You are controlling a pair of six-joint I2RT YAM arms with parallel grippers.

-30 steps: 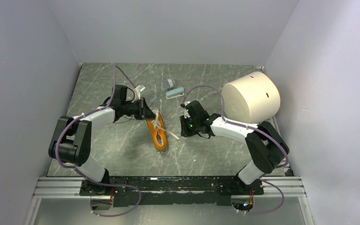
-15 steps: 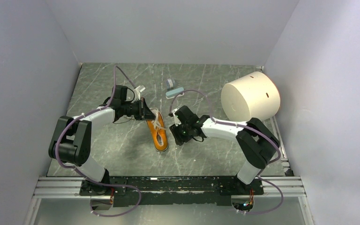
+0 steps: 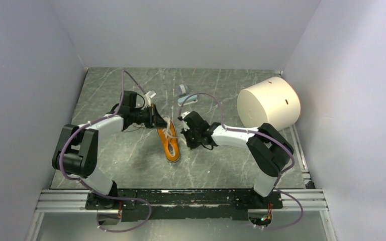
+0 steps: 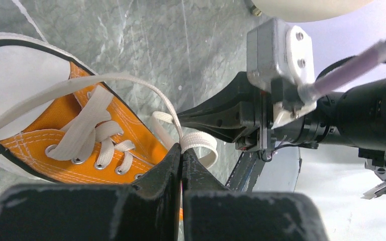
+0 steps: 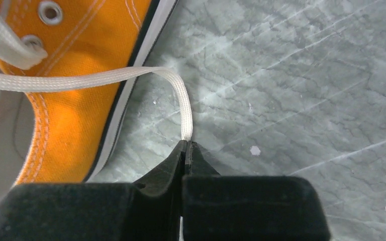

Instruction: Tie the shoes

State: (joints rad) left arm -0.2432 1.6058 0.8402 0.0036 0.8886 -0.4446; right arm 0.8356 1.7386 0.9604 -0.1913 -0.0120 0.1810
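Note:
The orange sneaker [image 3: 169, 141] with white sole lies in the middle of the table, its toe cap towards the left gripper; it also shows in the left wrist view [image 4: 88, 133] and the right wrist view [image 5: 65, 85]. My left gripper [image 3: 155, 116] is shut on a folded loop of cream lace [image 4: 196, 142] at the shoe's laced upper, its jaws pressed together [image 4: 182, 153]. My right gripper [image 3: 186, 134] is just right of the shoe, shut on another lace [image 5: 178, 95] that runs from an eyelet across the shoe's side to the jaws [image 5: 185, 146].
A large cream cylindrical tub [image 3: 270, 104] lies on its side at the right. A small teal block [image 3: 187, 98] and a small grey item [image 3: 182, 89] lie at the back centre. Grey walls enclose the marbled table [image 3: 221, 160].
My right gripper has moved slightly left, close beside the shoe, with its arm swinging in. The left gripper and the shoe have stayed in place.

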